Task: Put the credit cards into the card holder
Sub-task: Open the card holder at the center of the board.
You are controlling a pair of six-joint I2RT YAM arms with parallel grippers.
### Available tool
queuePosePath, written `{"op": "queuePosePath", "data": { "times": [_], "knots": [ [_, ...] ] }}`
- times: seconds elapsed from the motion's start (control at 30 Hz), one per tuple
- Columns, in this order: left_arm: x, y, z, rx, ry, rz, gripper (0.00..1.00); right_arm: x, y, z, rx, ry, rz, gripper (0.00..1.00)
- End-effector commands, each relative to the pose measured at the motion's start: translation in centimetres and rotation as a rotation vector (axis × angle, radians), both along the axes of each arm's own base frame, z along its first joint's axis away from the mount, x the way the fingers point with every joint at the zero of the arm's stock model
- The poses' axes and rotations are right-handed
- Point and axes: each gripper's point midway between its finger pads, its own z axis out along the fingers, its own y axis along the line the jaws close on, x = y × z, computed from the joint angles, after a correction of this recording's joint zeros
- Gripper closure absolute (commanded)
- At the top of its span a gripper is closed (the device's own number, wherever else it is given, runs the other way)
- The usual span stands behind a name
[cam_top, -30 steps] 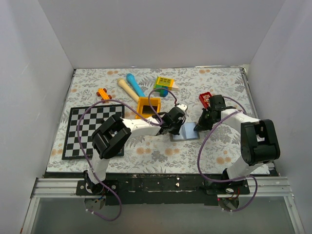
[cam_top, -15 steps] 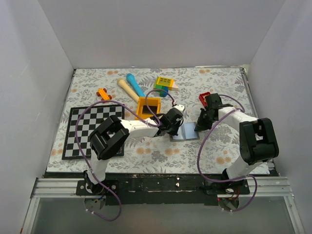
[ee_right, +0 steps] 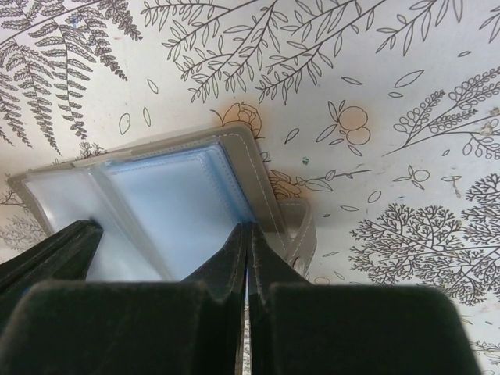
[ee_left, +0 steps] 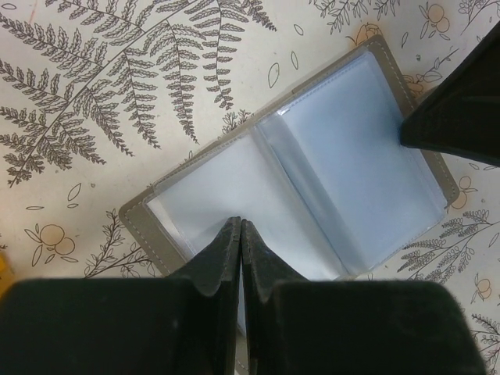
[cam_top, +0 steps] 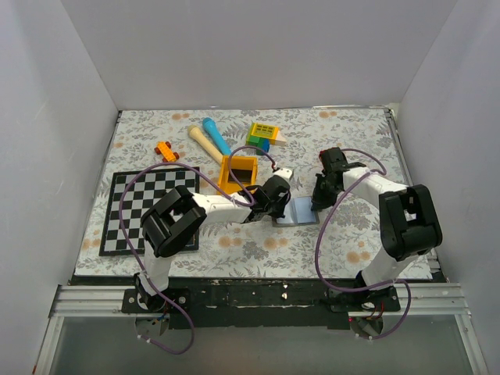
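As it is lying spread open near the middle of the fern-printed worktop (cam_top: 351,133), the grey card holder (ee_left: 312,180) is showing two pale bluish pockets, its snap tab (ee_right: 301,234) sticking out at the right-hand edge. The left hand (ee_left: 241,226), fingers pinched fully together and gripping nothing, is holding its tips at the left pocket. The right hand (ee_right: 248,230), likewise closed and empty, is pointing down at the right pocket just beside the tab. The two arms are angling in over the holder from either side. Just behind the left hand an orange tray (cam_top: 238,170) is sitting, with a chessboard (cam_top: 148,207) lying well to the left and coloured toy blocks (cam_top: 264,134) standing nearer the far edge.
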Motion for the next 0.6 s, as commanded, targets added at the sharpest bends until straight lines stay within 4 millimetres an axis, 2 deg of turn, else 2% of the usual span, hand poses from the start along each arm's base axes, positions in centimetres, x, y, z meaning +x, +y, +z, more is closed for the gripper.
{"op": "queuePosePath", "data": {
  "times": [0.0, 0.13, 0.3, 0.57],
  "knots": [
    [-1.1, 2.2, -2.4, 0.088, 0.045, 0.017, 1.0, 0.4, -0.2, 0.4, -0.039, 0.001, 0.007, 0.99],
    [-0.7, 2.2, -1.1, 0.079, 0.015, 0.019, 1.0, 0.5, -0.6, 1.1, -0.051, -0.038, -0.005, 0.99],
    [-0.2, 1.8, 1.5, 0.052, -0.021, 0.017, 1.0, 1.1, -0.1, 3.8, -0.01, -0.13, 0.001, 0.99],
    [0.5, 0.9, 6.4, -0.017, -0.078, 0.023, 1.0, 1.3, 1.8, 7.4, 0.119, -0.232, 0.046, 0.99]
  ]
}}
